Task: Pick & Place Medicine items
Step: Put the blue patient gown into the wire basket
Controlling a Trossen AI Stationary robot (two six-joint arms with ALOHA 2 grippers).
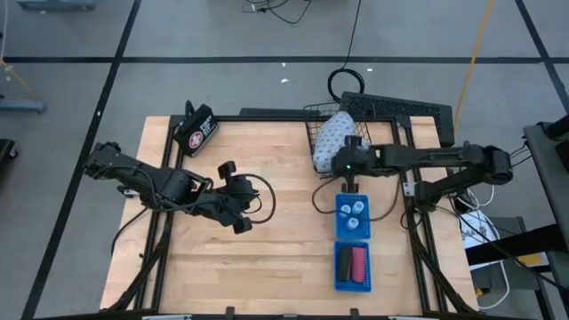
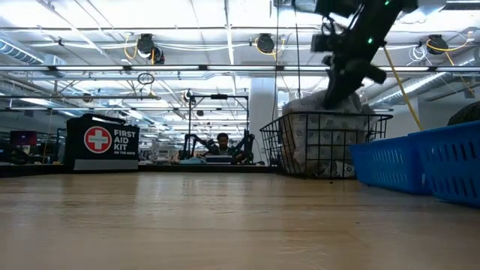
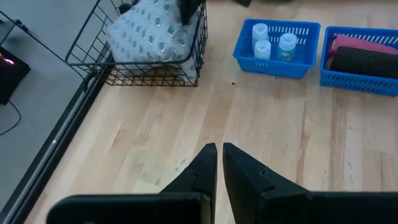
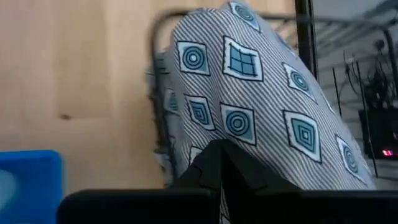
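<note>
Wire basket (image 1: pixel 331 142), pouch (image 1: pixel 332 135) at right hand (image 1: pixel 353 142)

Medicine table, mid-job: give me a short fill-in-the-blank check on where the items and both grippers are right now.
1. The soft grey-white patterned pouch sits in the black wire ____.
2. The blue plastic tray nearer that pouch holds ____ small white round bottles.
3. The pink oblong piece shares the other blue tray with a ____ one.
4. The right gripper is at the pouch; the left gripper hovers with its fingers ____.

Missing words: basket; three; black; shut
</note>
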